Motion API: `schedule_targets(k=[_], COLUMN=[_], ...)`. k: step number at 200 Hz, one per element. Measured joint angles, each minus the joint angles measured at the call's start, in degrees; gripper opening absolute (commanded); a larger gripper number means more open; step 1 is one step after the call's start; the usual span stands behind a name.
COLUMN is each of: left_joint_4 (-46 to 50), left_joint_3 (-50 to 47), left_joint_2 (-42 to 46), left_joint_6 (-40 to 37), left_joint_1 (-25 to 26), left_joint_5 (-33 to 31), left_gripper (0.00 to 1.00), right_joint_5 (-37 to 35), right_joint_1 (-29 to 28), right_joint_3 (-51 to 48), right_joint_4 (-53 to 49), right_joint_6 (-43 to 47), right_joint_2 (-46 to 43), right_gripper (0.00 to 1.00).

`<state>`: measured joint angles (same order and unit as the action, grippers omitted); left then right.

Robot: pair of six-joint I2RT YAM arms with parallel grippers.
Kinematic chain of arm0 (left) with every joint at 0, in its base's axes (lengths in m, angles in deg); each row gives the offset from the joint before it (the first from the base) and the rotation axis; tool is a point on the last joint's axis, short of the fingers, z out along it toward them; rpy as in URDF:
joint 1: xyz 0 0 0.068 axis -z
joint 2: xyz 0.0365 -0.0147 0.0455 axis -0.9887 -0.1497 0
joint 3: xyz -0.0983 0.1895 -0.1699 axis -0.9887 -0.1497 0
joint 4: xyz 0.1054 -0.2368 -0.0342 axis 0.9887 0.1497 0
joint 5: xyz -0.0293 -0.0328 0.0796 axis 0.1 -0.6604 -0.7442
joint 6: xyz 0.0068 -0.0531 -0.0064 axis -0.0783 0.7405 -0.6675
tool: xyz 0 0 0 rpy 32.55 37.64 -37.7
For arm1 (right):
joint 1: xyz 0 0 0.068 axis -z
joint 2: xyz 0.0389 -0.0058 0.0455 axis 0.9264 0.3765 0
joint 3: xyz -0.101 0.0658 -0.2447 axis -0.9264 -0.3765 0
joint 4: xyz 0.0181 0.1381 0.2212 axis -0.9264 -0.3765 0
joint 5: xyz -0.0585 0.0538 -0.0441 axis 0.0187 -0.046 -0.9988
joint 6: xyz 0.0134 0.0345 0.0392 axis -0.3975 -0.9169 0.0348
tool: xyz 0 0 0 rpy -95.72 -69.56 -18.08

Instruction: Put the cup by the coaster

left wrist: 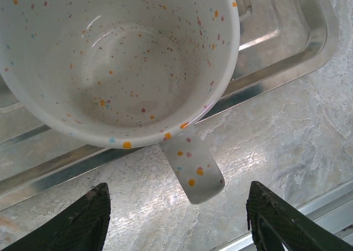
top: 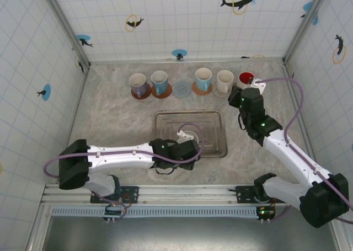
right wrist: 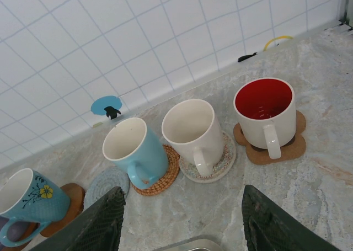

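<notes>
A white cup with coloured speckles (left wrist: pixel 118 63) stands upright in the metal tray (top: pixel 212 124), at its near edge. Its handle (left wrist: pixel 193 171) sticks out over the tray rim toward my left gripper (left wrist: pixel 176 220). That gripper is open, with the handle just ahead of its fingertips (left wrist: pixel 88 220) and not touching them. From above, the cup (top: pixel 191 135) is partly hidden under the left gripper (top: pixel 186 146). A bare grey-blue coaster (top: pixel 181 89) lies in the back row, also seen in the right wrist view (right wrist: pixel 107 182). My right gripper (right wrist: pixel 182 223) hangs open and holds nothing, above the table before that row.
Along the back wall stand a purple cup (top: pixel 138 84), a blue flowered cup (top: pixel 159 82), a light blue cup (right wrist: pixel 135 149), a cream cup (right wrist: pixel 193 131) and a red-lined cup (right wrist: pixel 265 112), each on its own coaster. Tiled walls close three sides.
</notes>
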<state>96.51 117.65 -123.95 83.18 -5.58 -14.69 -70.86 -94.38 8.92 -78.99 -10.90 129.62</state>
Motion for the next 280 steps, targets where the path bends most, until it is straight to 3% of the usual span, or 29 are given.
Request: schedule_targets(k=[70, 195, 280], left_joint_4=[-0.6, 0.4, 0.7], left_joint_3=[0.0, 0.8, 2.2], left_joint_2=[-1.5, -5.4, -5.4], left_joint_6=[0.1, 4.2, 3.4], left_joint_1=[0.0, -0.1, -1.2], left_joint_5=[-0.9, -5.8, -6.3], left_gripper=[0.62, 0.45, 0.43], right_joint_5=[0.2, 0.8, 1.1], right_joint_1=[0.0, 0.2, 0.3], right_joint_3=[0.0, 0.0, 0.0], right_joint_4=[0.0, 0.0, 0.0], right_joint_6=[-0.2, -0.2, -0.2], right_joint_2=[0.3, 0.5, 0.9], right_gripper=[0.59, 0.59, 0.59])
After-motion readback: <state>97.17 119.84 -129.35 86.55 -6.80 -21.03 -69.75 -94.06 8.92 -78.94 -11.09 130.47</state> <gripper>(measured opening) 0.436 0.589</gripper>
